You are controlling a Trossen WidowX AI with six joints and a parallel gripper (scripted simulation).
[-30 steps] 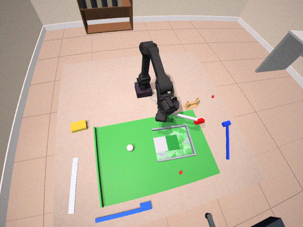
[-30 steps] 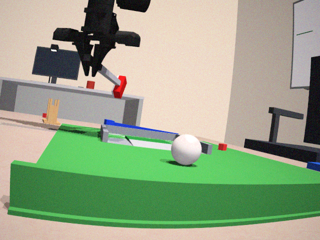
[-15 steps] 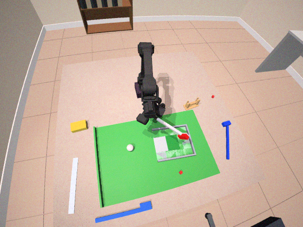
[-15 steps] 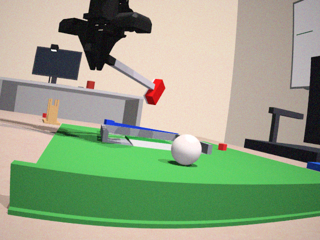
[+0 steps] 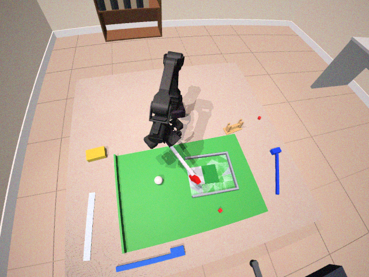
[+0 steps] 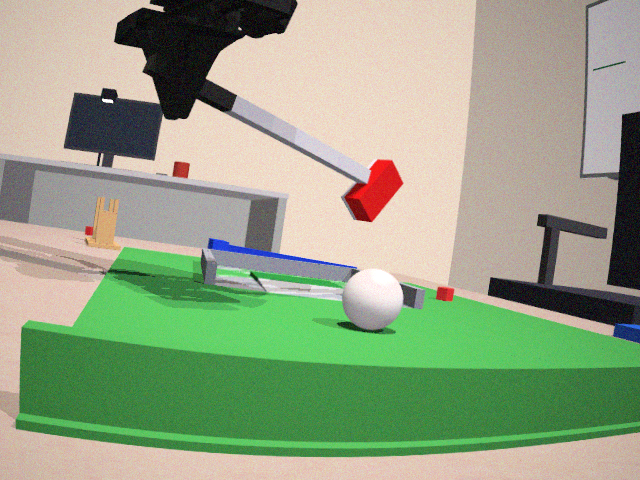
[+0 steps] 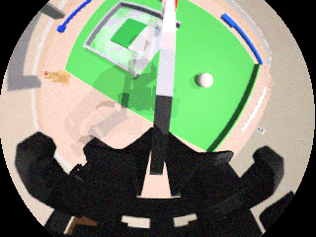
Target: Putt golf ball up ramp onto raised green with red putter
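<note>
My black end effector (image 5: 166, 142) grips the grey-shafted red putter (image 5: 186, 167), its red head over the grey-framed raised green (image 5: 233, 171). The white golf ball (image 5: 158, 180) rests on the green mat (image 5: 166, 214), left of the frame.

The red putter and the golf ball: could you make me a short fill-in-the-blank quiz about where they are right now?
The gripper is shut on the putter's dark ____.
The putter's head is coloured ____.
The white golf ball rests on the ____ mat.
Missing words: handle; red; green.
</note>
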